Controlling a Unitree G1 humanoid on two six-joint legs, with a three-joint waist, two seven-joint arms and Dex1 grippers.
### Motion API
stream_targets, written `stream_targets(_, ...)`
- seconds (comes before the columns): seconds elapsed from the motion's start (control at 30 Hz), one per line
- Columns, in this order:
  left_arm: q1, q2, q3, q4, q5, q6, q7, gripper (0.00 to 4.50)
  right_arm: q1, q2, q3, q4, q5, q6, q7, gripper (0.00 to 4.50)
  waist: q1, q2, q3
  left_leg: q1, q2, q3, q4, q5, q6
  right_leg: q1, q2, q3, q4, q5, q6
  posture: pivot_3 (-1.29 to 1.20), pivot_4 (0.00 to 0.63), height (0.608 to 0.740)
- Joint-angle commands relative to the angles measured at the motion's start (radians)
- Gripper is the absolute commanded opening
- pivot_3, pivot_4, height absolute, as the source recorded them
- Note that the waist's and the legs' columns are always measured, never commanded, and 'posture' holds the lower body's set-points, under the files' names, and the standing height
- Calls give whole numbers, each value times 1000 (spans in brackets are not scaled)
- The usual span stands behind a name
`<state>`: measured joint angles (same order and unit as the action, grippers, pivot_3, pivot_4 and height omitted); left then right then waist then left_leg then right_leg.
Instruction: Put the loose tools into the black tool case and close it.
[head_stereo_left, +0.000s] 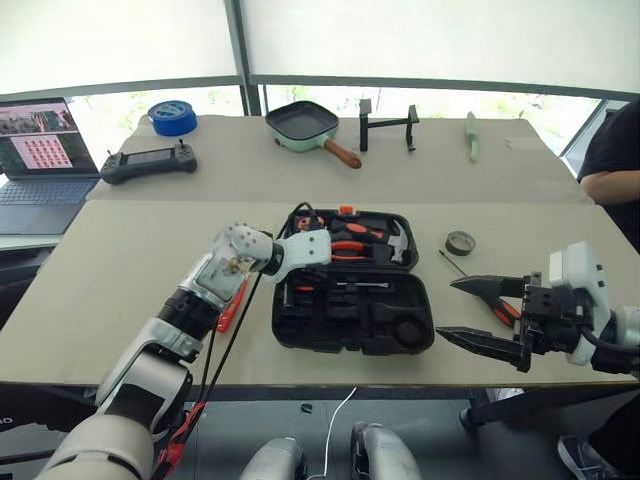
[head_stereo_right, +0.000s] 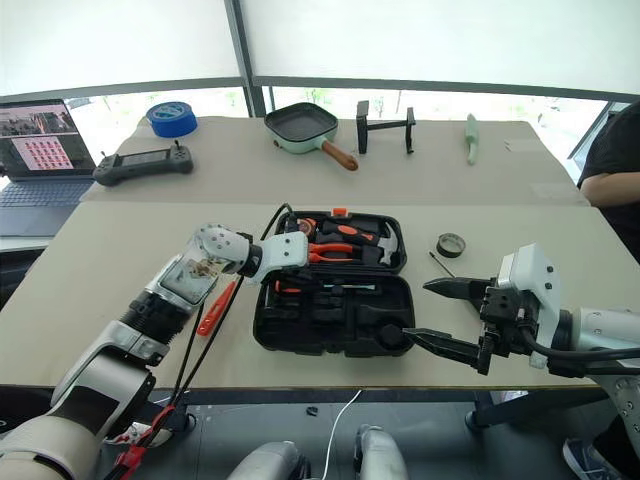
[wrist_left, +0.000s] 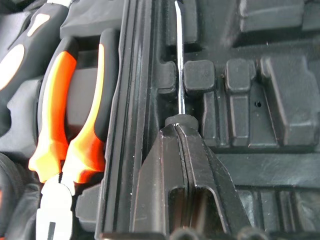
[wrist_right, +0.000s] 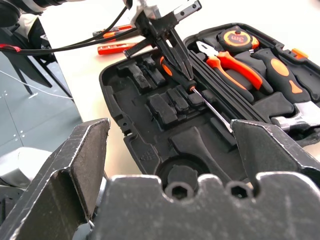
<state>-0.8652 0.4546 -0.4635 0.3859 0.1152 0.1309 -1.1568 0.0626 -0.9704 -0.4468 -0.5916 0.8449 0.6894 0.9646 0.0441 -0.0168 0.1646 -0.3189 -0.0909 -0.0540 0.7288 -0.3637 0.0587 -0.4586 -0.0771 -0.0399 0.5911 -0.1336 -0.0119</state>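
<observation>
Right now the left tool (wrist_right: 186, 75) is clenched on a screwdriver (wrist_right: 212, 107) at the handle end, over the near half of the open case (head_stereo_left: 352, 340). Shaft runs along the hinge line between the halves, tip toward the hammer side; its long axis looks roughly parallel to the slim recess beside the hinge. Judgement: step in hand is seating this screwdriver, so the move turns on lowering it along that axis into the slot, then letting go. Whether the shaft already rests in the slot I cannot tell.

Right tool (head_stereo_left: 490, 312) hangs spread wide and empty, just off the case's right edge, pointing in at it.

Other loose tools still out: orange knife (head_stereo_right: 215, 308) on the table left of the case, under the left forearm, so left arm is nearer. Small dark tape roll (head_stereo_left: 460, 242) on the table right of the case, and a second screwdriver (head_stereo_left: 500, 308) lies by the right tool, partly hidden; right arm is nearer to both. Tester pen not made out.

Far half of the case holds pliers (wrist_left: 75, 125), hammer, tape measure. Lid open, not yet closed.

Table is flat, pale and matte. Far end has a blue tape roll (head_stereo_left: 172, 116), controller (head_stereo_left: 148, 161), pan (head_stereo_left: 305, 126), black stand, laptop at left. Person's arm (head_stereo_left: 610, 160) at right edge. Bright window behind
</observation>
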Motion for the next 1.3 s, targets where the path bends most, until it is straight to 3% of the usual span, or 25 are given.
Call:
stream_targets(0.03,12,-20,-26,80,48,-36,27,47,12,2,-38,-9,-5,-2,-19,4500,2,0,-1,1,0,0,0,0,0,1,0,0,0,0,0,0,150,740)
stream_targets(0.13,-5,-26,75,34,-50,41,6,47,49,17,-61,5,-46,-20,-49,4500,5,0,-1,1,0,0,0,-1,1,1,0,0,0,0,1,0,150,740)
stream_targets(0.23,-7,18,209,-88,-225,198,-84,662,96,47,-124,36,-71,-15,-89,4500,-1,0,-1,-2,0,0,1,0,1,-2,0,0,2,0,1,0,150,740)
stream_targets(0.43,39,246,406,-399,-599,586,-308,2775,230,85,-281,165,-147,-39,-91,4500,-21,0,-1,-6,0,0,1,0,0,-9,1,0,3,0,0,0,150,740)
stream_targets(0.6,76,398,451,-551,-753,749,-373,4358,209,81,-262,317,-213,-85,-89,4500,-33,1,0,-1,-1,1,1,0,0,-3,1,1,1,0,1,0,150,740)
stream_targets(1.0,100,410,425,-633,-796,750,-297,4450,-153,123,118,730,-411,-232,-55,4500,-41,2,0,3,0,2,-2,1,-2,-2,1,3,2,-2,-1,0,150,740)
stream_targets(1.23,106,418,418,-638,-798,733,-268,4450,-257,171,214,890,-485,-269,-64,4500,-40,1,0,2,-1,2,-2,1,-2,-2,1,2,2,-2,-1,0,150,740)
stream_targets(1.3,110,426,418,-635,-793,724,-267,4500,-258,178,206,881,-474,-265,-56,3945,-42,1,0,2,-1,2,-1,1,-2,-2,1,2,2,-2,-1,0,150,740)
